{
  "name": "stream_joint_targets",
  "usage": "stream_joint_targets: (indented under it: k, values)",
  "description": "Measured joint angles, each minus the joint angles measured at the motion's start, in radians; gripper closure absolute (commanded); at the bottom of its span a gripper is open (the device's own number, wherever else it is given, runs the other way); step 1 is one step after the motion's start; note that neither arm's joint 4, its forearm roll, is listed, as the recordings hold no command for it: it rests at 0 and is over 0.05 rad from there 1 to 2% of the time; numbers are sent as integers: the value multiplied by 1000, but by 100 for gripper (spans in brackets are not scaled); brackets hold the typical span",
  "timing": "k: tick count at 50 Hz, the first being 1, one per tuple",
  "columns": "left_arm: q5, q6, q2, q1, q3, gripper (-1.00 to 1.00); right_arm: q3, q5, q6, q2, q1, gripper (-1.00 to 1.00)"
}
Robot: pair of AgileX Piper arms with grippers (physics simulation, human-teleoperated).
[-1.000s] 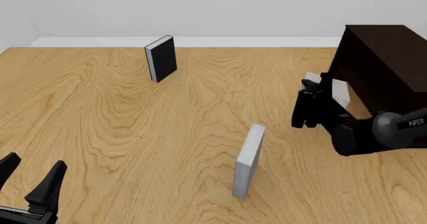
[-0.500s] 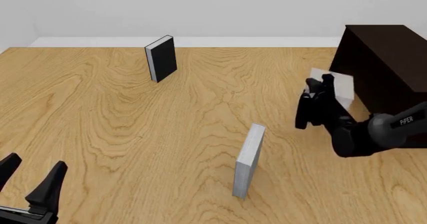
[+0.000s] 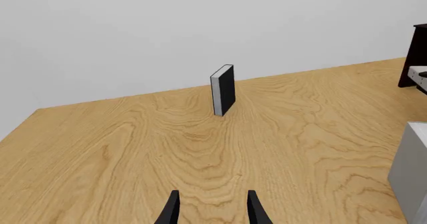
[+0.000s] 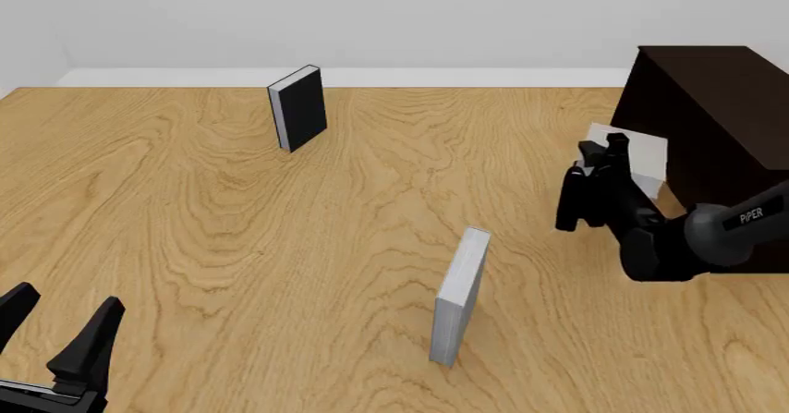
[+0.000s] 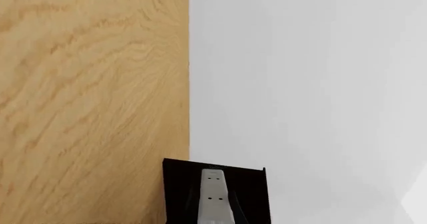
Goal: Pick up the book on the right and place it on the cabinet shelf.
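Note:
My right gripper [image 4: 609, 161] is shut on the light-grey book [image 4: 644, 161] and holds it above the table, right up against the left side of the dark brown cabinet [image 4: 715, 108]. The shelf opening itself is hidden behind the book and the arm. In the right wrist view a pale grey strip [image 5: 213, 196] shows against a dark block; I cannot tell more there. My left gripper [image 4: 55, 325] is open and empty at the near left corner; it also shows in the left wrist view [image 3: 212, 211].
A slimmer grey book [image 4: 459, 295] stands upright in the middle front, seen also in the left wrist view [image 3: 410, 174]. A black book with white pages [image 4: 297, 106] stands at the back left, and also shows in the left wrist view [image 3: 223, 89].
My right gripper has carried the grey book to the right and slightly up, from beside the cabinet to against its left side. The left arm has not moved.

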State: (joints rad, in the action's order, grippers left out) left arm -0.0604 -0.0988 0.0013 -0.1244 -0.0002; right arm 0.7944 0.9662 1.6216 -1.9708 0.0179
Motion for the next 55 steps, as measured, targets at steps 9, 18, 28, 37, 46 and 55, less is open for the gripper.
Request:
stream_joint_targets:
  k: [9, 18, 28, 37, 46, 55]
  values:
    - [-1, 0, 0, 2, 0, -100, 37, -23, 3, -18, -26, 100]
    - [0, 0, 0, 3, 0, -100, 72, -46, 7, -35, -52, 100]
    - [2, 0, 1, 3, 0, -100, 100, -67, 12, -50, -77, 100]
    - [3, -1, 1, 3, 0, -100, 120, -84, 16, -59, -101, 100]
    - [3, -3, 1, 4, 0, -100, 143, -100, 20, -66, -127, 100]
    - [0, -4, 1, 4, 0, -100, 163, -114, 15, -74, -150, 100]
